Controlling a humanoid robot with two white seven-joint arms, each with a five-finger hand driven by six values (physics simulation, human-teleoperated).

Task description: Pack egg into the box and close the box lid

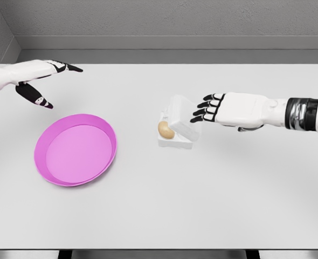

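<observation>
Matte white table (202,205): smooth oval egg (165,130) in boxy white box (176,132).

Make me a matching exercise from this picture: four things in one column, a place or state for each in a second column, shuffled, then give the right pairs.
Things
1. egg
2. lid
3. pink plate
4. left hand

Places or states
A. lies bare on the table, left of the box
B. half raised, tilted over the box, with the right hand at it
C. sits inside the white box
D. hovers open near the far left edge of the table

Pairs: 1-C, 2-B, 3-A, 4-D
</observation>
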